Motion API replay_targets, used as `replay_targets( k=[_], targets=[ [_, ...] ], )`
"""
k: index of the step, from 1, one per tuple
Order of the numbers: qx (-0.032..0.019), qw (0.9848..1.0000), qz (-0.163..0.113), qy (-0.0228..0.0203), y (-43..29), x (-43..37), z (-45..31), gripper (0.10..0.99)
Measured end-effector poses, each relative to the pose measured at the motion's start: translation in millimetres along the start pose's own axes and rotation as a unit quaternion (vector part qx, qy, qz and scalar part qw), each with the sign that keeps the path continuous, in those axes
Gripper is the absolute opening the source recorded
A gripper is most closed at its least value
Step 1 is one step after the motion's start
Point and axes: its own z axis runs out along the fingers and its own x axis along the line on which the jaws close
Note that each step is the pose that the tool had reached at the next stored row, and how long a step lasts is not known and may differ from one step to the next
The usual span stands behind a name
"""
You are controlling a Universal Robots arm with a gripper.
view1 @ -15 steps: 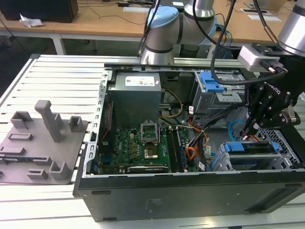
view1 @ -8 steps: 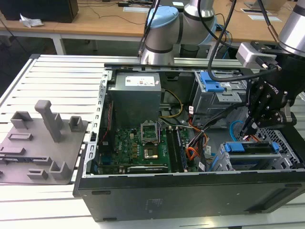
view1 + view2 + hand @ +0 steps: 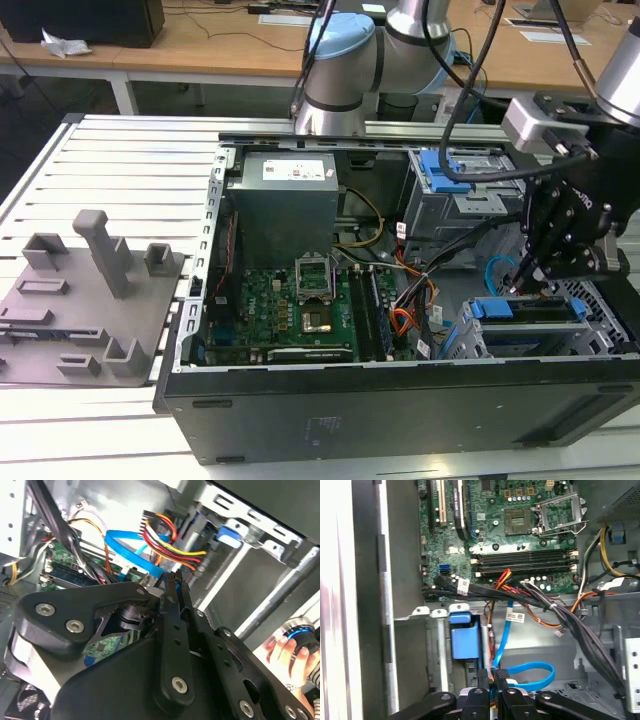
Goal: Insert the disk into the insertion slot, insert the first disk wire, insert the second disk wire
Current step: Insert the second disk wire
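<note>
The disk (image 3: 525, 309), in its blue carrier, lies inside the insertion slot (image 3: 600, 318), a silver perforated cage at the case's corner on the exterior view's right. My gripper (image 3: 522, 282) hangs just above the disk's inner end. In both wrist views its fingers (image 3: 483, 676) are shut on the dark plug end of a thin blue disk wire (image 3: 506, 632), which loops away beside them (image 3: 540, 672). The same blue wire (image 3: 127, 555) runs up to the fingertips (image 3: 174, 580). A red, yellow and black wire bundle (image 3: 167, 535) with its plug hangs free close by. The blue carrier tab (image 3: 465, 636) sits right beside the fingers.
The open computer case (image 3: 400, 400) lies on a slatted table. Inside are the motherboard (image 3: 285, 305), a grey power supply (image 3: 285, 205) and an upper grey bay with a blue bracket (image 3: 445, 172). A grey fixture (image 3: 90, 300) stands at the exterior view's left. A person's hand (image 3: 282, 652) holds a device.
</note>
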Motion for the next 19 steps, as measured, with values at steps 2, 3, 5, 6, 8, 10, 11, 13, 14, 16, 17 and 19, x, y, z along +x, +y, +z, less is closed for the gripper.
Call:
replay_targets(
  k=[2, 3, 5, 6, 8, 10, 11, 13, 14, 16, 17, 19],
  targets=[
    [0.0000, 1.0000, 0.000, -0.0001, -0.3, 4.0, 0.3, 0.161],
    [0.0000, 1.0000, 0.000, -0.0002, -0.4, 5.6, 0.4, 0.161],
    [0.0000, 1.0000, 0.000, -0.0005, -0.7, 8.9, 0.8, 0.161],
    [0.0000, 1.0000, 0.000, -0.0004, -0.8, 8.9, 0.9, 0.161],
    [0.0000, 1.0000, 0.000, -0.0004, -1.8, 8.6, 1.4, 0.161],
    [-0.0001, 1.0000, 0.000, -0.0006, -2.1, 8.2, 1.8, 0.161],
    [0.0000, 1.0000, 0.000, -0.0006, -2.1, 8.0, 1.9, 0.161],
    [-0.0001, 1.0000, 0.000, -0.0006, -2.2, 7.7, 2.4, 0.161],
    [-0.0001, 1.0000, 0.000, -0.0006, -2.2, 7.6, 2.8, 0.161],
    [0.0000, 1.0000, 0.000, -0.0007, -2.3, 7.5, 4.0, 0.161],
    [0.0000, 1.0000, 0.000, -0.0007, -2.3, 7.5, 4.4, 0.161],
    [-0.0001, 1.0000, 0.000, -0.0006, -2.5, 7.4, 6.2, 0.161]
  ],
)
